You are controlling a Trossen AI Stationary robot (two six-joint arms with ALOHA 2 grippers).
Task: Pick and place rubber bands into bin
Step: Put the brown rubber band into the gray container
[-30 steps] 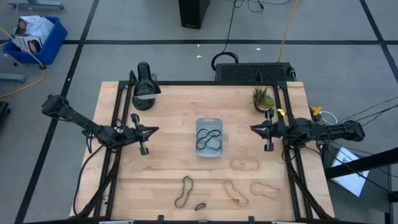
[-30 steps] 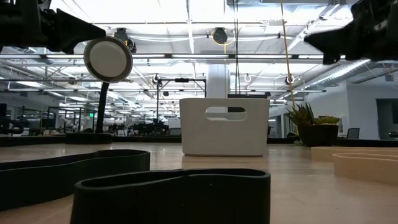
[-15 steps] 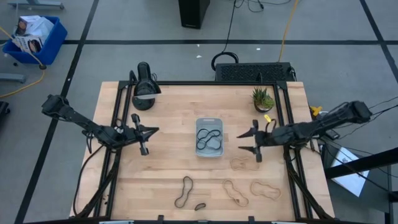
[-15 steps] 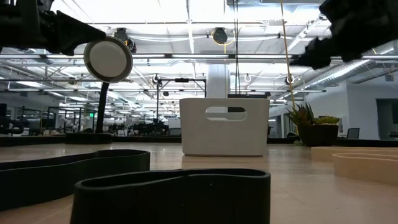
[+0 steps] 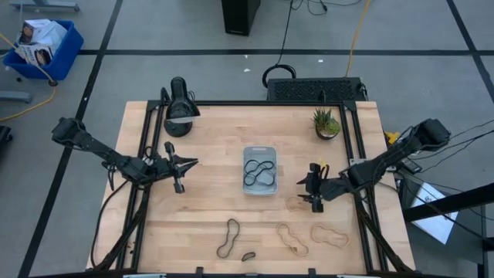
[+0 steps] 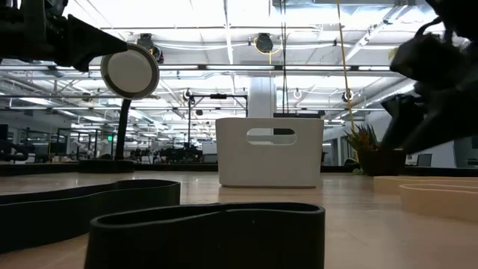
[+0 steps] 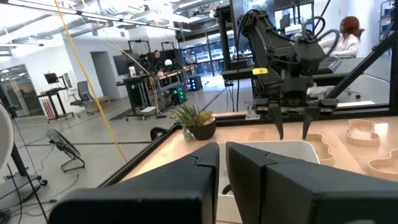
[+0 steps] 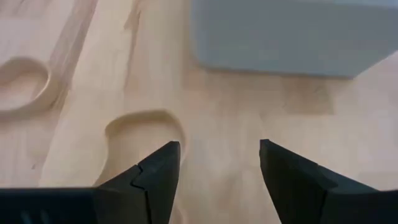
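Note:
The bin (image 5: 260, 171) stands mid-table with dark rubber bands (image 5: 259, 171) lying inside it. Three tan rubber bands (image 5: 303, 205) (image 5: 293, 238) (image 5: 330, 235) lie flat on the wood to its near right. Two dark ones, one much smaller, (image 5: 229, 238) (image 5: 248, 255) lie near the front edge. My right gripper (image 5: 312, 189) (image 8: 217, 162) hangs open, tipped downward, just right of the bin. One finger is over the end of the nearest tan band (image 8: 146, 134); it touches nothing. My left gripper (image 5: 185, 164) (image 7: 222, 168) waits shut, left of the bin.
A potted plant (image 5: 326, 122) stands at the far right and a black round-headed device (image 5: 179, 116) at the far left. Black frame rails (image 5: 144, 201) run along both table sides. Bare wood lies between the bin and the front bands.
My right gripper has moved from the table's right side toward the bin and the near edge. It has come down, tipped its fingers downward and opened. It now hangs over the nearest tan band.

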